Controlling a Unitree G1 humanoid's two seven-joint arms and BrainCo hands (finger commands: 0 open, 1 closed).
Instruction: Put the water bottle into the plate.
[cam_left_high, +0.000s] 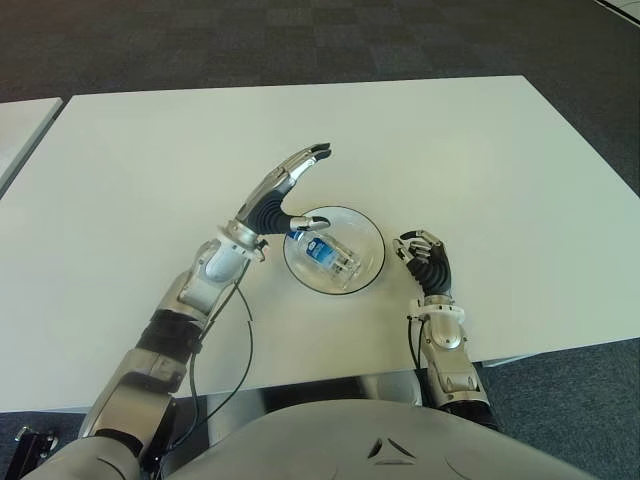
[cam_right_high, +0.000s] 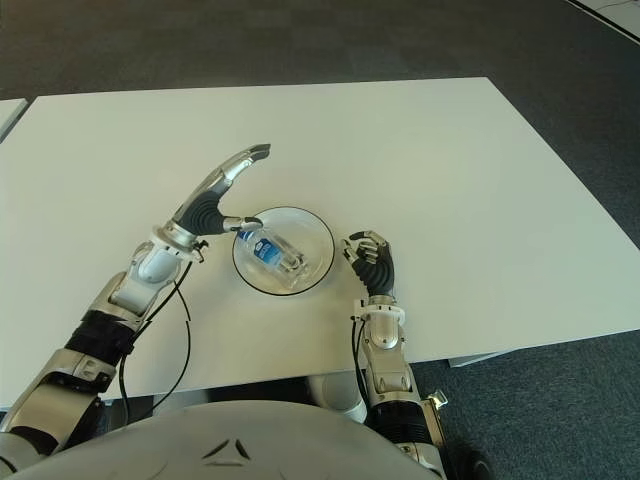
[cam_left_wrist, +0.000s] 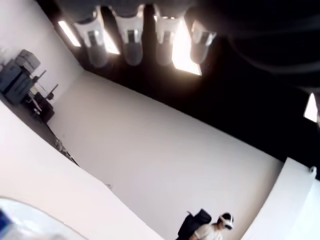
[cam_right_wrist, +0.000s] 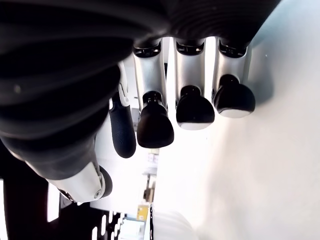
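A small clear water bottle (cam_left_high: 328, 255) with a blue label lies on its side inside the round glass plate (cam_left_high: 366, 232) near the table's front middle. My left hand (cam_left_high: 285, 190) is just left of the plate, fingers stretched out straight and raised, thumb tip close to the bottle's cap end, holding nothing. In the left wrist view the fingers (cam_left_wrist: 131, 40) point away, extended. My right hand (cam_left_high: 425, 258) shows just right of the plate with its fingers (cam_right_wrist: 155, 122) curled inward and nothing in them.
The white table (cam_left_high: 480, 150) spreads wide behind and to both sides of the plate. Another white table's corner (cam_left_high: 20, 120) shows at the far left. Dark carpet (cam_left_high: 300, 40) lies beyond. A person (cam_left_wrist: 215, 227) stands far off in the left wrist view.
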